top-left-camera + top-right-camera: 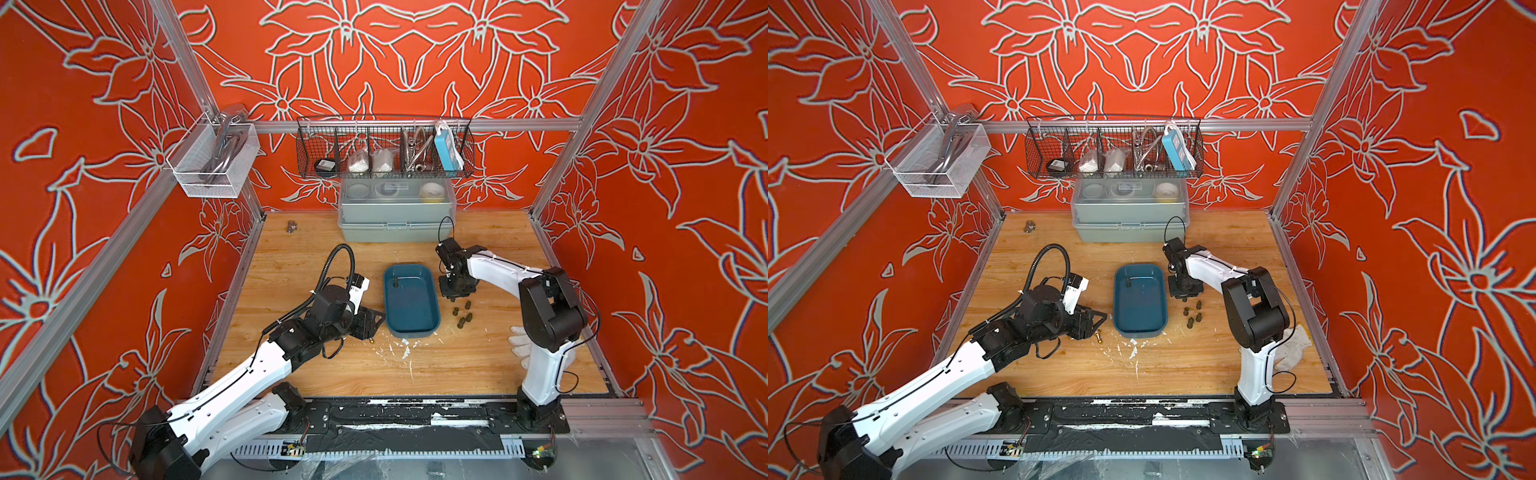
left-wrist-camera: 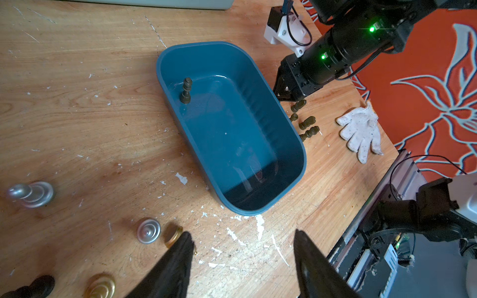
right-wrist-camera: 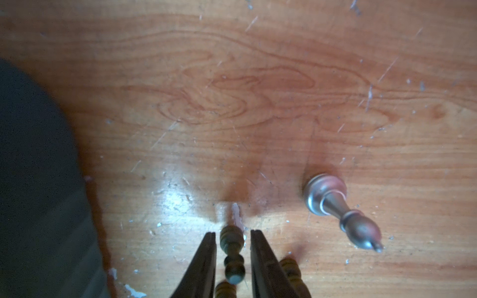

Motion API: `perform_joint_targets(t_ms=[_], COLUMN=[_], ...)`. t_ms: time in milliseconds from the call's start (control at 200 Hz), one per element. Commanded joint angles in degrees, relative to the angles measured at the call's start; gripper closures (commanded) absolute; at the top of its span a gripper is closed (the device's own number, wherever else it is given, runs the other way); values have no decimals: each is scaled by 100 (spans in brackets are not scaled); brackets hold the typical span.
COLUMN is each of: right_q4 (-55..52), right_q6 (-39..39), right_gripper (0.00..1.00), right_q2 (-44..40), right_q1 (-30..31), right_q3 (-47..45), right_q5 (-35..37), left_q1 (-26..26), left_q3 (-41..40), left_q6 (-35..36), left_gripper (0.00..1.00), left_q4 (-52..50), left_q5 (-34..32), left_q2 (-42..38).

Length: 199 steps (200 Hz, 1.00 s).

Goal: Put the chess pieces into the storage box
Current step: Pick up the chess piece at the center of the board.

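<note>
In both top views the dark brown chess pieces beside the shallow teal-blue plastic storage box are too small to tell apart. From the right wrist, that box is a blurred mass cut by the edge; whether the right gripper touches the dark piece between its fingers is unclear.

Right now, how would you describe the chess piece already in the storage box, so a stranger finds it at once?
On the wooden table, find the teal storage box in the middle. Inside it, near the far left corner, one dark chess piece stands upright. It alone is inside the box; the other pieces are on the table outside.
</note>
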Motion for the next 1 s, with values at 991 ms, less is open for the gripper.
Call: perform_joint_targets(t_ms=[991], right_q4=[96], right_q6=[86], right_gripper=[86], right_q2=[-76], right_q1=[-62], right_q3=[1], right_q5=[-177], left_q1=[-16], left_q3=[174], left_q6=[14], left_gripper=[38], left_q4=[135], left_q5=[-108], left_q2=[218])
